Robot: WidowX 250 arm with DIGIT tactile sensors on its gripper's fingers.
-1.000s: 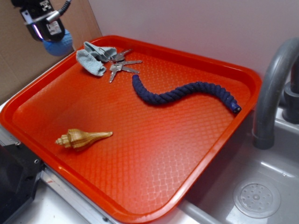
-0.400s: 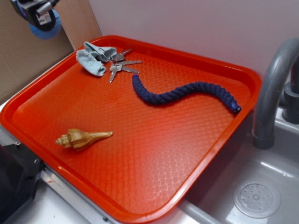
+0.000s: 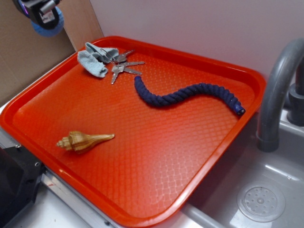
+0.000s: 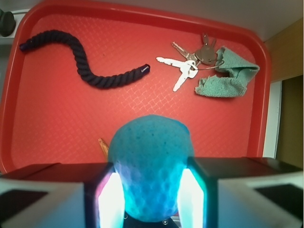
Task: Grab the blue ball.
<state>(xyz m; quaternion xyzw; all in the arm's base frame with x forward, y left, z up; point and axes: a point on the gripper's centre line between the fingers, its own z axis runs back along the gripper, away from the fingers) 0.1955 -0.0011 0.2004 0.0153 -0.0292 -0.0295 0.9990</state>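
Observation:
The blue ball fills the lower middle of the wrist view, squeezed between the two lit pads of my gripper, which is shut on it. In the exterior view the gripper hangs at the top left corner, high above and just outside the far left edge of the red tray, with the blue ball showing under its fingers.
On the tray lie a dark navy rope, a bunch of keys next to a pale grey-blue cloth, and a tan seashell. A grey faucet and sink stand at right. A brown board rises at left.
My gripper has risen up and to the left with the ball, from just above the tray's far left corner to the frame's top edge. Between the last two frames it barely moved.

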